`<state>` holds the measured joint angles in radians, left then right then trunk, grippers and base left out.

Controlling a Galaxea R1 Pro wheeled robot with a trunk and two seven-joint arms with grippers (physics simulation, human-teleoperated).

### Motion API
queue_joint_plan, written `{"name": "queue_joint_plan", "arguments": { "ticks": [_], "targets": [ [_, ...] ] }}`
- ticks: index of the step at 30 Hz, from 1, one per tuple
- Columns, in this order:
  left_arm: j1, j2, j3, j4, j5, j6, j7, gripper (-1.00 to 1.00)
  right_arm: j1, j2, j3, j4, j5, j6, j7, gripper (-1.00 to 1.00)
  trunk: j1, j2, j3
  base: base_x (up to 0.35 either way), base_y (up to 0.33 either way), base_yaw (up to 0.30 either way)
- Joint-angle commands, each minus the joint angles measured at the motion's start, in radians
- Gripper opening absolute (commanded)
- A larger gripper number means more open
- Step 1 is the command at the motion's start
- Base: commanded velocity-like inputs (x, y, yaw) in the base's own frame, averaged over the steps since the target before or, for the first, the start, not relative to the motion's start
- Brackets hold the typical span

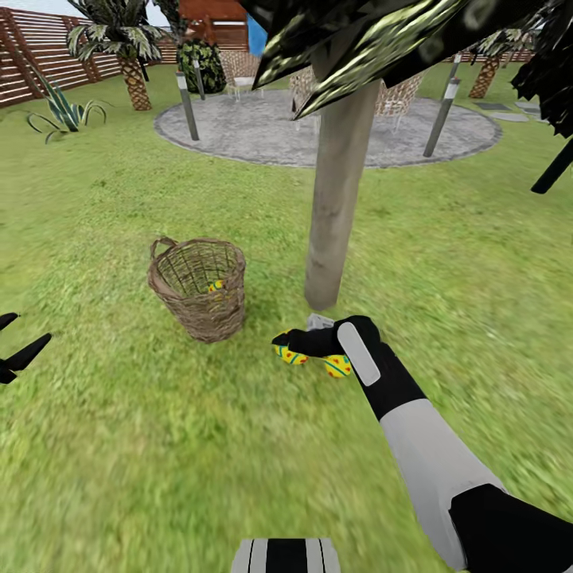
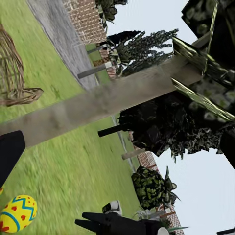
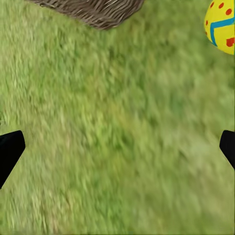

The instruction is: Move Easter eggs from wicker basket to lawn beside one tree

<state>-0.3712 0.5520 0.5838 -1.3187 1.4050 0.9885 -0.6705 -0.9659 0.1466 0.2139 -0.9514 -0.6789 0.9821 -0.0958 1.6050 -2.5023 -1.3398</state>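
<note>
Right gripper point(image 1: 280, 344), fingers spread and holding nothing, hovers low over the lawn point(image 1: 119, 446) beside the tree point(image 1: 338, 199). Two Easter eggs point(image 1: 337, 365) lie on grass at the trunk's foot; a third egg point(image 1: 216, 286) sits inside the wicker basket point(image 1: 199, 288). Left gripper point(image 1: 14, 354): open, empty.

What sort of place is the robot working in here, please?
Most likely a back garden: a wide lawn, a tree growing from the grass, a slatted wooden fence, and a round paved patch beyond.
</note>
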Motion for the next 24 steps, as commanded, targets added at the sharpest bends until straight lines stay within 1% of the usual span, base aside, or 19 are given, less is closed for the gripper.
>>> {"name": "queue_joint_plan", "arguments": {
  "ticks": [1, 7, 10, 21, 24],
  "targets": [
    [0.000, 0.000, 0.000, 0.001, -0.002, 0.004, -0.004, 1.00, -0.001, 0.000, 0.001, -0.001, -0.010, 0.003, -0.010, 1.00, 0.000, 0.000, -0.001, 0.080, 0.257, 0.051],
    [-0.001, -0.001, -0.001, 0.000, -0.001, 0.004, -0.004, 1.00, 0.000, -0.001, 0.001, -0.001, -0.011, 0.003, -0.010, 1.00, 0.000, 0.000, 0.004, 0.100, 0.250, -0.209],
    [0.000, -0.003, -0.001, 0.000, -0.001, 0.004, -0.005, 1.00, 0.001, -0.001, 0.001, -0.001, -0.011, 0.003, -0.009, 1.00, 0.000, 0.000, 0.006, 0.031, 0.054, -0.259],
    [0.000, 0.002, 0.001, -0.004, -0.001, 0.006, -0.006, 1.00, 0.001, -0.001, 0.001, -0.001, -0.013, 0.003, -0.009, 1.00, -0.005, 0.002, 0.059, 0.001, 0.002, -0.261],
    [0.000, 0.002, 0.002, -0.005, -0.001, 0.007, -0.006, 1.00, 0.001, -0.001, 0.001, 0.000, -0.013, 0.003, -0.009, 1.00, -0.016, 0.023, 0.071, 0.000, 0.000, -0.261]
  ]
}}
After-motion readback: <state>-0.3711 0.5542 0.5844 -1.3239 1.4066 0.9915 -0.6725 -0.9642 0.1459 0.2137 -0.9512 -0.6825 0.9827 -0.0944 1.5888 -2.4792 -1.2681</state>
